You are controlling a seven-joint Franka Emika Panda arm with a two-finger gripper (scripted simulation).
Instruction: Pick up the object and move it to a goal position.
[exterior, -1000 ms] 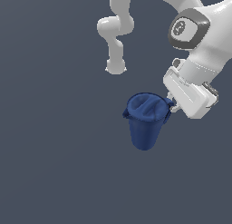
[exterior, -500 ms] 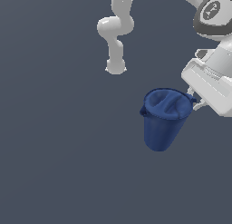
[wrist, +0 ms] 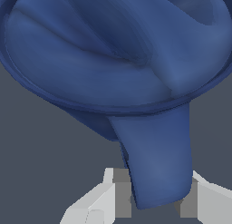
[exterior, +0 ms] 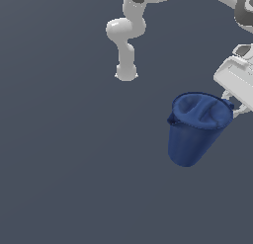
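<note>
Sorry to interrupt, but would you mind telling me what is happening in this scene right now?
A simulated Panda arm is carrying a dark blue pitcher. Its gripper is shut on the pitcher's handle, as the wrist view shows. The pitcher hangs tilted at the exterior view's right, apparently lifted clear of the grey floor. No goal marker is visible.

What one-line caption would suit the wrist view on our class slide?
Wrist view: the gripper jaws clamp the handle of the dark blue pitcher, whose swirled top fills the upper half of the frame.

Pitcher (exterior: pixel 193 132) sits right of centre in the exterior view, tilted; the hand (exterior: pixel 236 105) meets its rim from the right edge, arm base (exterior: pixel 126 72) above-left.
</note>
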